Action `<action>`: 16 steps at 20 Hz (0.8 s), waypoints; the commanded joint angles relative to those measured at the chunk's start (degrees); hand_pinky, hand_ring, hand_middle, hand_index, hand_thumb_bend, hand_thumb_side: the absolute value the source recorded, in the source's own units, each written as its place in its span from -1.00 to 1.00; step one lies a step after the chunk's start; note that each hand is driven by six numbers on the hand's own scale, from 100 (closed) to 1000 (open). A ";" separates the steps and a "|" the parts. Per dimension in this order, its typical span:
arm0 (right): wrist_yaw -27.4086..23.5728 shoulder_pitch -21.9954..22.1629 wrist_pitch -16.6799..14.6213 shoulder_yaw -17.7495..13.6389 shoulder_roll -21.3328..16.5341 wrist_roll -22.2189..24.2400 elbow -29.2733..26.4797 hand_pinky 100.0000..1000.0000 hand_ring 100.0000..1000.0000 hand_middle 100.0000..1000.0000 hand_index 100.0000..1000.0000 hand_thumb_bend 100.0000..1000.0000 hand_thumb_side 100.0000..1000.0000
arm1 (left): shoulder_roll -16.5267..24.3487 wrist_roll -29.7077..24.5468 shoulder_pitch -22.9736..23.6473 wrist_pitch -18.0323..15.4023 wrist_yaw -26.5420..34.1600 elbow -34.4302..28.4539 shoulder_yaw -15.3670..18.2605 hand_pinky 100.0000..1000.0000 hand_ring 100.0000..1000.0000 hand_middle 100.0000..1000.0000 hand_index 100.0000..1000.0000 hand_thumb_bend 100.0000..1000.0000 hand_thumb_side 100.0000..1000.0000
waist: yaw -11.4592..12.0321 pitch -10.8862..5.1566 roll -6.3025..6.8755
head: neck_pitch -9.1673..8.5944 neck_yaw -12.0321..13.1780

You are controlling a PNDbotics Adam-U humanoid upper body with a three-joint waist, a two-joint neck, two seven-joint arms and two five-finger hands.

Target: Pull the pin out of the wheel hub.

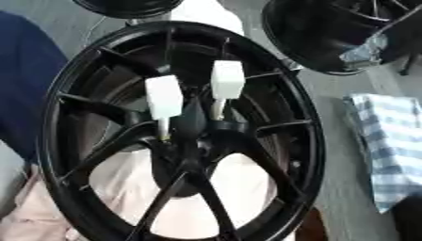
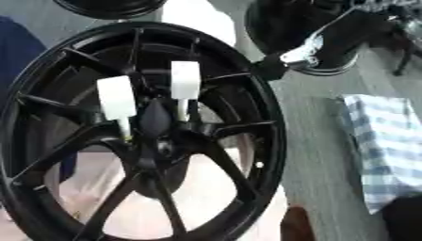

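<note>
A large black spoked wheel (image 1: 58, 117) fills the middle of both views. Two pins stand in its hub (image 1: 194, 141), side by side, each a thin metal shaft topped by a white block. The left pin (image 1: 163, 96) reaches down to the hub's left side. The right pin (image 1: 227, 80) sits a little higher, just right of the centre. A black and silver part (image 2: 298, 52), probably of my right arm, shows by the wheel's upper right rim, apart from both pins. My left hand is out of sight.
A second black wheel (image 1: 329, 28) lies at the upper right and the rim of a third (image 1: 124, 5) shows at the top edge. A blue-and-white checked cloth (image 1: 392, 141) lies on the grey floor at right. Dark blue fabric (image 1: 25, 84) is at left.
</note>
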 commanded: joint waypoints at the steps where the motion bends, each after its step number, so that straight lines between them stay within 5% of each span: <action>1: 1.23 -3.76 3.02 1.44 2.56 1.42 3.00 0.54 0.70 0.46 0.64 0.24 -0.46 | 0.38 -0.20 -0.27 -0.06 0.06 -0.52 -0.03 0.06 0.01 -0.05 0.30 -1.00 0.66 | -0.23 -1.80 0.50 | 0.65 -0.39; 6: 3.97 -9.18 6.40 3.56 10.12 4.03 5.90 0.58 0.70 0.48 0.64 0.18 -0.46 | 0.13 -0.21 0.47 -0.07 0.03 -0.06 -0.05 0.06 0.01 -0.05 0.30 -1.00 0.66 | -0.84 -2.89 0.95 | 2.03 -0.49; 12: 9.55 -10.33 1.62 0.54 19.37 8.91 7.90 0.56 0.71 0.48 0.64 0.16 -0.48 | 0.93 0.12 2.27 -0.17 -0.05 0.54 0.37 0.06 0.01 -0.05 0.31 -1.00 0.66 | -2.85 -4.12 1.11 | 3.29 1.39; 16: 13.29 -8.53 0.25 -1.22 25.41 7.84 9.40 0.53 0.71 0.48 0.63 0.20 -0.48 | 1.74 0.52 3.37 -0.26 -0.13 0.69 0.85 0.06 0.01 -0.05 0.31 -1.00 0.66 | -4.18 -4.71 1.03 | 3.48 2.94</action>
